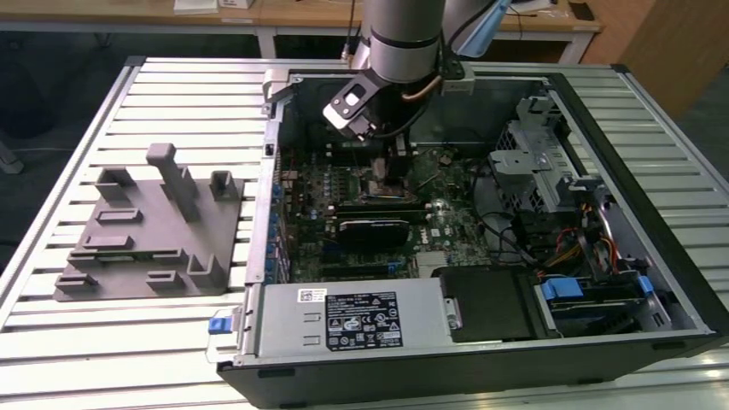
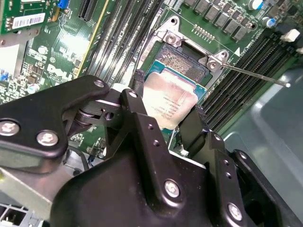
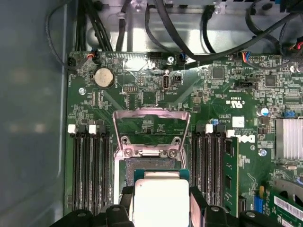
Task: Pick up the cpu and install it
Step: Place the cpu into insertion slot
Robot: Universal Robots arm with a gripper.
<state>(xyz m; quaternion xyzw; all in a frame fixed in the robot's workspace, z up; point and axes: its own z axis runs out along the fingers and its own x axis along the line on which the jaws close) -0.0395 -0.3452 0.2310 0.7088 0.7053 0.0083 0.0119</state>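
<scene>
CPU (image 2: 169, 101), a flat square chip with a pale metal top, sits clamped between the two black fingers (image 2: 191, 125) of the gripper (image 2: 168, 108). The jaws stand wide, pressing on opposite edges of the chip. In both wrist views the chip hangs over the near part of the open socket (image 2: 185, 57), partly covering it. Whether its underside touches the socket cannot be told.

In the first wrist view the CPU (image 3: 161, 203) lies just beside the socket's retaining frame (image 3: 151, 130), which is swung up and away from the socket (image 3: 152, 166). The gripper (image 3: 161, 210) closes in on the chip from both sides. A thin metal lever (image 2: 251, 73) juts out beside the socket in the second wrist view.

Rows of black memory slots (image 3: 90, 165) flank the socket on both sides on the green motherboard (image 3: 213, 94). A round coin battery (image 3: 104, 77) sits farther along the board.

In the exterior view the arm (image 1: 399, 34) reaches down into the open computer case (image 1: 592, 111). The case lies on a slatted metal table (image 1: 171, 94). A grey fixture (image 1: 142, 231) rests on the table at the exterior view's left, well apart from the gripper.
</scene>
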